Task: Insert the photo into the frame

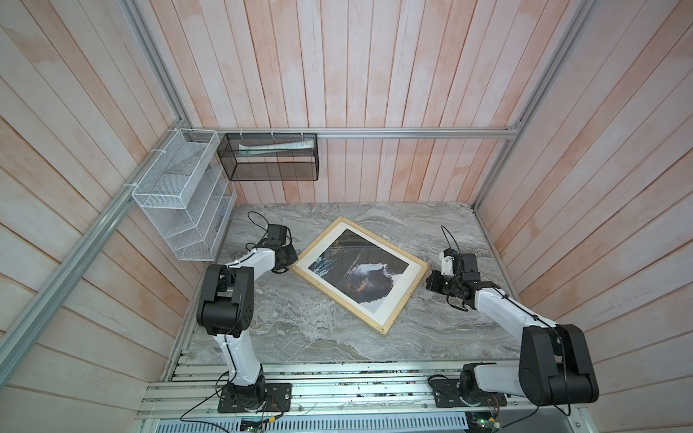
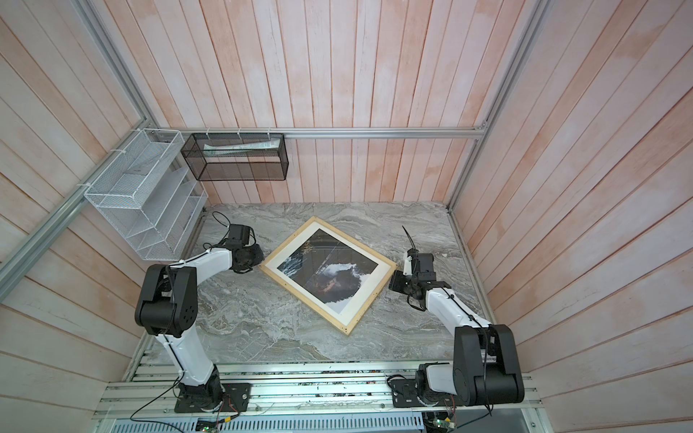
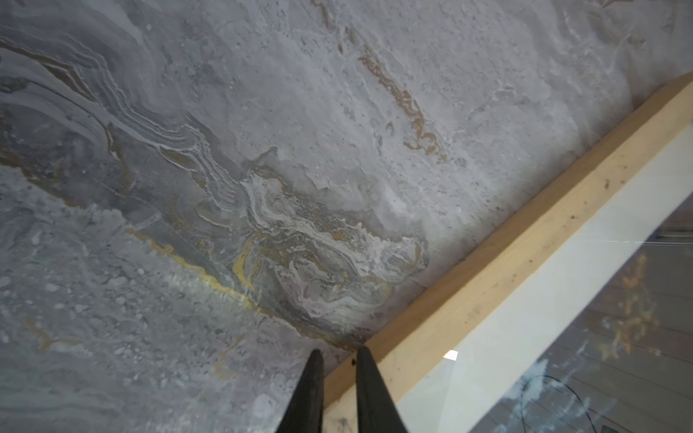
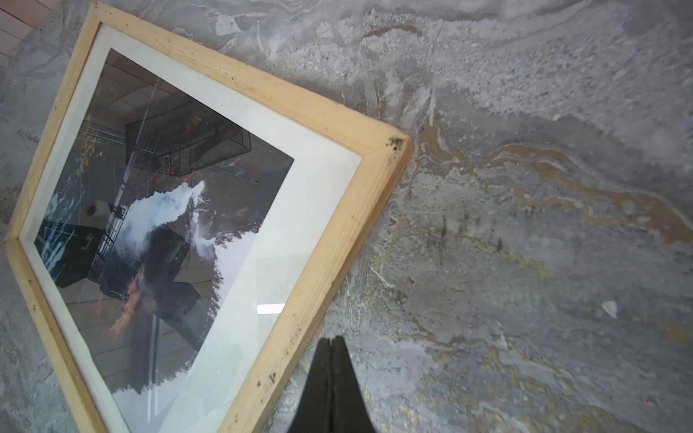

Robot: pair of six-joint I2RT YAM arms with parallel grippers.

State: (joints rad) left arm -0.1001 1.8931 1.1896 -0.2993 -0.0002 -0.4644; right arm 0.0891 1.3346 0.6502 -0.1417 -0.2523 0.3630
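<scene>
Pale wood, brittle glazing: the frame [image 1: 339, 300] is best taken by its wooden edge. Left tool [image 3: 339, 352] is held narrowly spread, right tool [image 4: 332, 339] pressed together.

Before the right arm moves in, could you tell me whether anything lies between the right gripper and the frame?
Nothing visible: only bare table lies between the shut right gripper and the frame's wooden rail.

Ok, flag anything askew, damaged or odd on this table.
The frame lies skewed, diagonal to the edges of the table, with the photo already behind its pane. Its pale wood carries dark specks, with a heavier smudge at one corner. Nothing looks spilled or broken.
</scene>
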